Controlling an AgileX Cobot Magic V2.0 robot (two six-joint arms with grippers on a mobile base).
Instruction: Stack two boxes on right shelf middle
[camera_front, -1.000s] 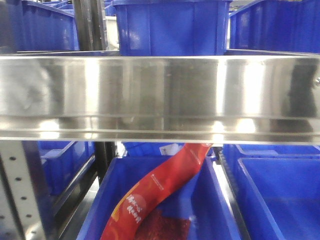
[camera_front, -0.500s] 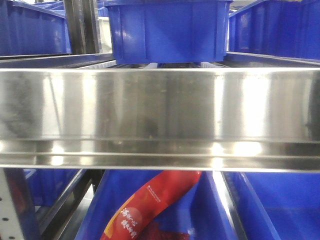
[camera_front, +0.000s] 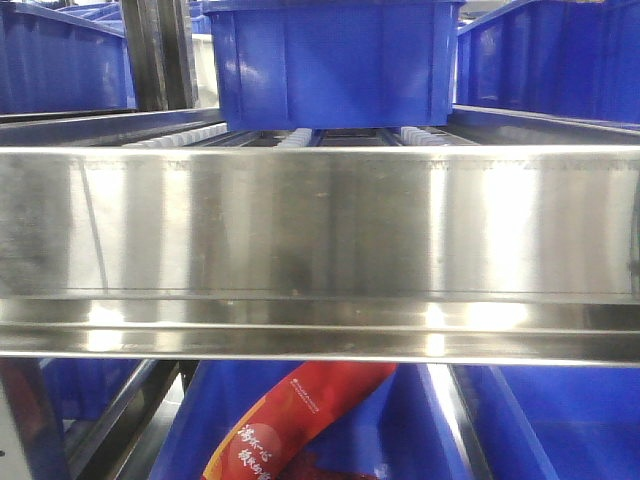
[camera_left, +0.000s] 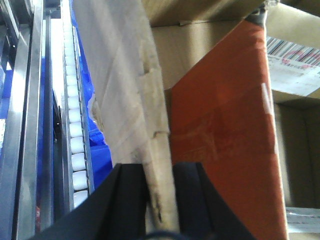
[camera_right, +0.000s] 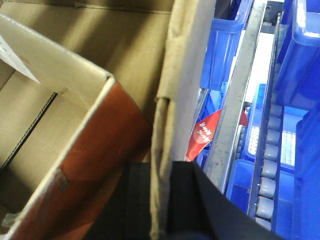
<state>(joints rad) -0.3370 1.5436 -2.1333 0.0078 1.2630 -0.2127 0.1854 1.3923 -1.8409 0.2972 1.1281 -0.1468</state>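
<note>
My left gripper (camera_left: 159, 170) is shut on the upright wall of an open brown cardboard box (camera_left: 125, 75); its black fingers (camera_left: 130, 200) press the wall from both sides. My right gripper (camera_right: 161, 170) is shut on the opposite wall of the same box (camera_right: 185, 65). A second box with an orange-brown side (camera_left: 225, 125) and a barcode label sits inside it, also seen in the right wrist view (camera_right: 100, 145). The shelf's shiny steel front rail (camera_front: 320, 230) fills the front view, with white roller tracks (camera_front: 300, 138) just behind it. Boxes and grippers are out of the front view.
A blue bin (camera_front: 335, 60) stands on the rollers behind the rail, with more blue bins on both sides. Below the rail a blue bin (camera_front: 190, 440) holds a red packet (camera_front: 290, 420). A roller track (camera_left: 75, 125) runs left of the box; a steel rail (camera_right: 235, 100) and blue bins lie to its right.
In the front view the steel rail has moved down the frame and grown larger. The white roller tracks behind it have come into sight, and less of the lower bins shows.
</note>
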